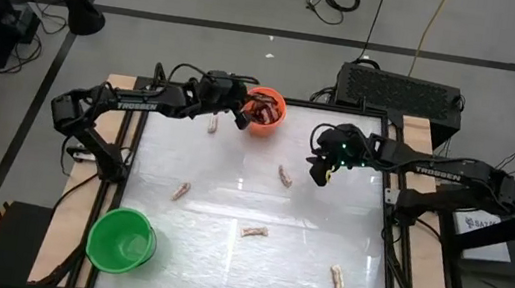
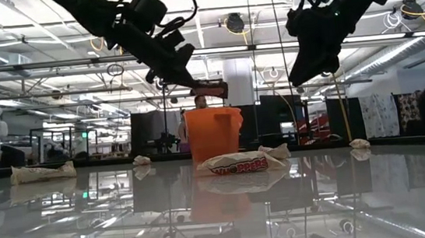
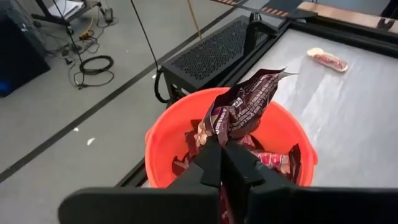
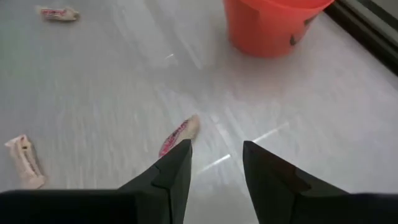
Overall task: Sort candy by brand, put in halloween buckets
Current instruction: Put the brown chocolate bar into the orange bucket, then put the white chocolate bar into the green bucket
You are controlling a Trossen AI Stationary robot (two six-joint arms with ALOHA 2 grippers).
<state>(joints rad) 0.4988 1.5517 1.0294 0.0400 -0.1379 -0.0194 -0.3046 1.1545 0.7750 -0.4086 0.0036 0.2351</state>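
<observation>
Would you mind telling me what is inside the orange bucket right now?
The orange bucket holds several dark brown-red candy bars. The left gripper, shut on another brown-red bar, hangs over the opening and hides the middle of the pile, so the exact count cannot be told.

Orange bucket [image 1: 265,112], dark markings. Green bucket [image 1: 122,240], bright. Brown-red wrapper [image 3: 241,107] noted above orange bucket. Cream-tan candies [image 1: 253,231] scattered, red print seen. Table [image 1: 229,201] pale grey, glossy. Arms dark.

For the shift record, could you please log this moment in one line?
left gripper: shut on dark brown wrapped candy over orange plastic bucket | right gripper: open above table
</observation>
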